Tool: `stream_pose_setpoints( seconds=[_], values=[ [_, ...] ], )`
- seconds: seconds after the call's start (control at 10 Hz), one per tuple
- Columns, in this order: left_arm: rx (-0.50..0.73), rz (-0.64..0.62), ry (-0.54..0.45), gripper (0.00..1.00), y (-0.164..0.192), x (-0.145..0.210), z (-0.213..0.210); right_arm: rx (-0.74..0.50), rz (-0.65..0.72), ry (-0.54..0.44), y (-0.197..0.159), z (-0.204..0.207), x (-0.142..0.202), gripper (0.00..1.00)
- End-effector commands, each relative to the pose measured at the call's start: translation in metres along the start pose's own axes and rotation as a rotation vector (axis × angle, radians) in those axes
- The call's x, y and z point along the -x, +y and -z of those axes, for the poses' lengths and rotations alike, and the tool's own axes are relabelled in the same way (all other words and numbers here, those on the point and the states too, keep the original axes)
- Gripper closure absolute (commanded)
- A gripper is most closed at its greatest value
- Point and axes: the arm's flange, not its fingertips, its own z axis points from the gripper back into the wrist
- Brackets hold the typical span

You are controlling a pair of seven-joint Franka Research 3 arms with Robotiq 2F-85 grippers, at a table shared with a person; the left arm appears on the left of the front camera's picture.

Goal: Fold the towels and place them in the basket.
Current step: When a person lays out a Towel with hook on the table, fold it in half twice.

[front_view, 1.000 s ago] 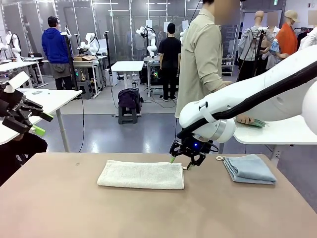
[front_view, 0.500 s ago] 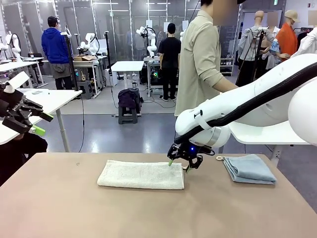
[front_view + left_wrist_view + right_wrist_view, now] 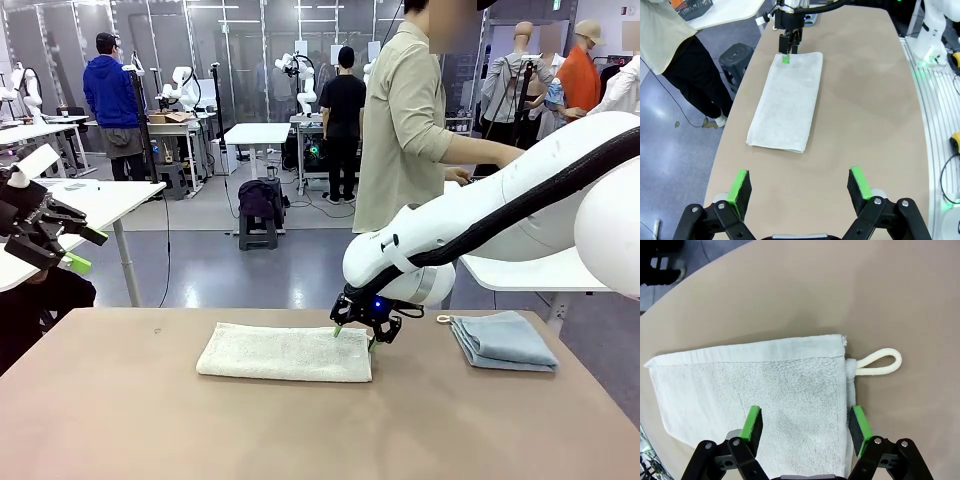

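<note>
Right tool point(image 3: 356, 336), pads apart, hangs over the right end of cream towel point(image 3: 285, 352) on bench point(image 3: 150, 420). Step, I judge: 2nd fold. Next: lower, pinch the loop point(image 3: 880, 362) end. Left tool point(image 3: 799, 186) apart, idle.

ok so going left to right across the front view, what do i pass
left gripper, open and raised off the table's left side → cream towel lying flat → right gripper, open at that towel's right end → folded blue-grey towel
</note>
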Motion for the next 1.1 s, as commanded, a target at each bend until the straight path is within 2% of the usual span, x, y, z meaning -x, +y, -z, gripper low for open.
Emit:
stream_pose_setpoints(
  seconds=[0.0,0.1,0.5,1.0],
  values=[
    [0.003,0.008,-0.002,0.02,-0.001,-0.001,-0.001,0.052,0.046,-0.043,-0.004,-0.002,0.008,0.13],
    [0.003,0.008,-0.002,0.02,-0.001,-0.001,-0.001,0.000,0.000,0.000,0.000,0.000,0.000,0.13],
    [0.003,0.008,-0.002,0.02,-0.001,-0.001,-0.001,0.000,0.000,0.000,0.000,0.000,0.000,0.13],
    [0.003,0.008,-0.002,0.02,-0.001,-0.001,-0.001,0.077,0.030,-0.003,0.006,0.000,0.003,0.13]
  ],
)
